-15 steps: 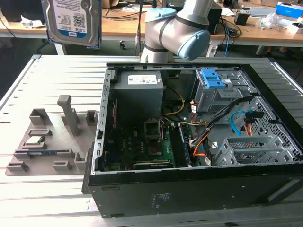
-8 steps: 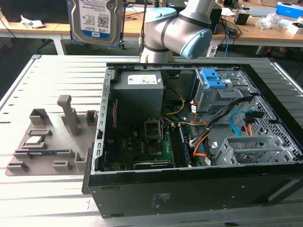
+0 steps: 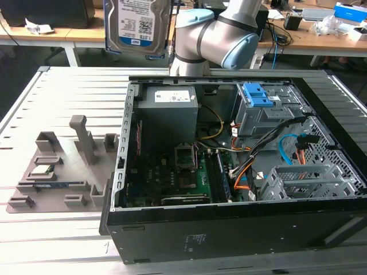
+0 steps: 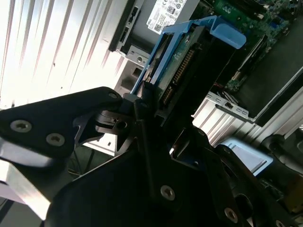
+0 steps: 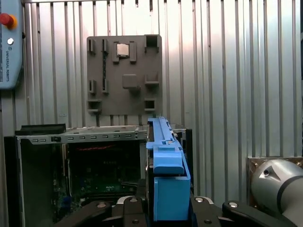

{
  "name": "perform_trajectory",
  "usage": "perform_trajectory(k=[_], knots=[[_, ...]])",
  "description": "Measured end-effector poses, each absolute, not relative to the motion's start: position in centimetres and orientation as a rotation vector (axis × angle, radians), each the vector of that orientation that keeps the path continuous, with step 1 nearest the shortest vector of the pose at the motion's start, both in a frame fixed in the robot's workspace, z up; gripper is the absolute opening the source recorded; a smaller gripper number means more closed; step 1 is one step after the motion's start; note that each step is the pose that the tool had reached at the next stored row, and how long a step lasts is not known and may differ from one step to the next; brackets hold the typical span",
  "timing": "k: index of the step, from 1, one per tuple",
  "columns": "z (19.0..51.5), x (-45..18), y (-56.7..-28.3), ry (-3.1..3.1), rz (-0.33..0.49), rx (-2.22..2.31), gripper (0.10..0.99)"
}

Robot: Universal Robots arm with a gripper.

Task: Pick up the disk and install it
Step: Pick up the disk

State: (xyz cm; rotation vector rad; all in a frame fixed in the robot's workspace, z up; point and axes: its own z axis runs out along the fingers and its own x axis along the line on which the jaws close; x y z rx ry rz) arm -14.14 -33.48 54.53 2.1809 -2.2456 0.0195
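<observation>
Gripper [image 4: 163, 116] is recorded as closed on the disk [image 4: 189, 61]; black fingers [image 4: 144, 123] are clamped on either side of it in the second wrist view. Blue side rails are seen on the disk in both wrist views. In the exterior view the disk [image 3: 137, 23] is held at the top of the frame, left of centre, above the open computer case [image 3: 229, 229] and beside the arm [image 3: 215, 37]. A grey parts tray [image 3: 86, 189] is noted on the slatted table [image 3: 57, 91] at the exterior view's left.
</observation>
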Motion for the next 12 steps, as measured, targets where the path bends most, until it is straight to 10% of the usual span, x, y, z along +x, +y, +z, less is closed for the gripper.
perform_trajectory(k=[12], knots=[[54.5, -9.3, -33.5, -2.245, 0.020, 2.181, 0.365]])
